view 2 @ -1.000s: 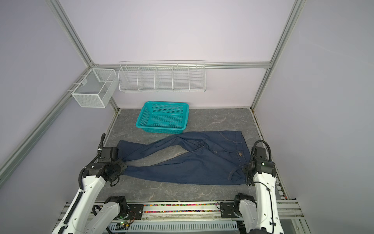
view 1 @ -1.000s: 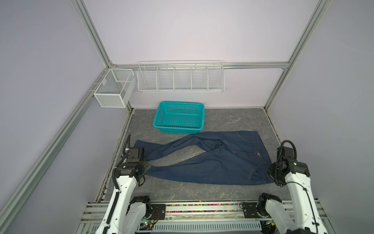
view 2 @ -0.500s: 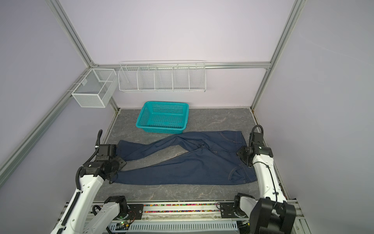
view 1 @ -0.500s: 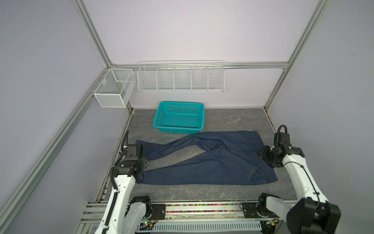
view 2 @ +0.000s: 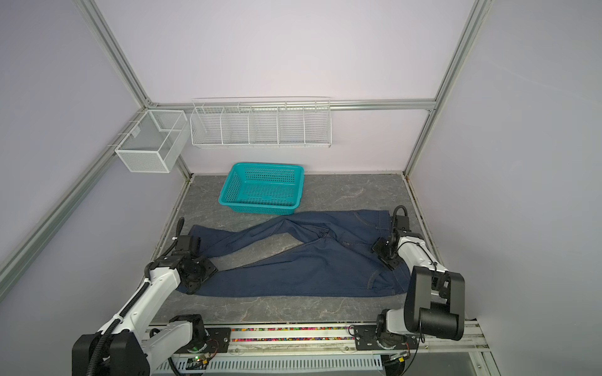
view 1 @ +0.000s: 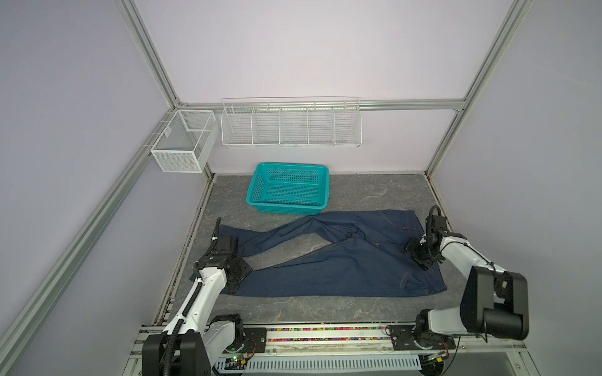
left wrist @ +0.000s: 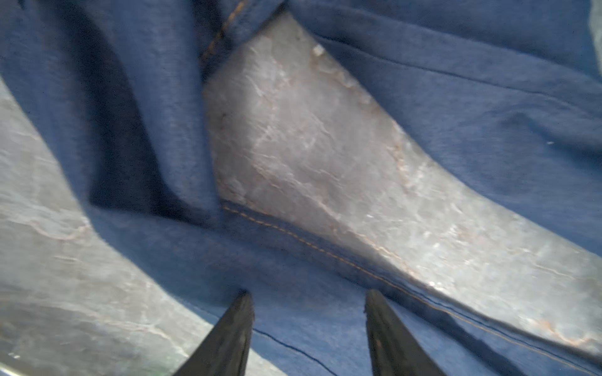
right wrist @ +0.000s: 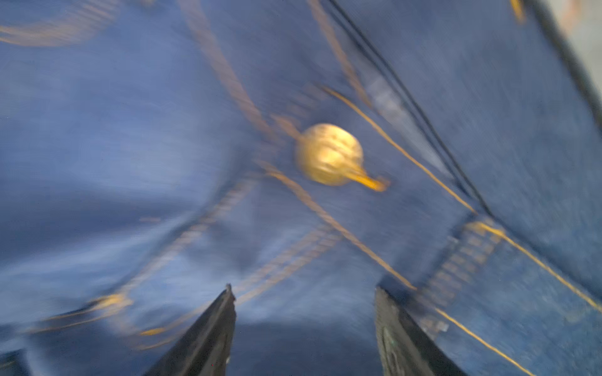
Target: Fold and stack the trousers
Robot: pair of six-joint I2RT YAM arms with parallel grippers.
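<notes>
Both top views show the trousers (view 1: 325,263) lying unfolded on the bench (view 1: 309,306) near the teal basket (view 1: 283,210). The left gripper (left wrist: 308,293), at a leg end, and right gripper (right wrist: 303,288), at the waistband, hover with jaws parted and empty; the first fold likely needs both to pinch cloth.

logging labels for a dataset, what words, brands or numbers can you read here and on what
No text can be read anywhere.
Any embossing on the round brass button of the dark navy denim trousers: too blurred.
Any mark on the small tag of the white wire mesh box: too small.
</notes>
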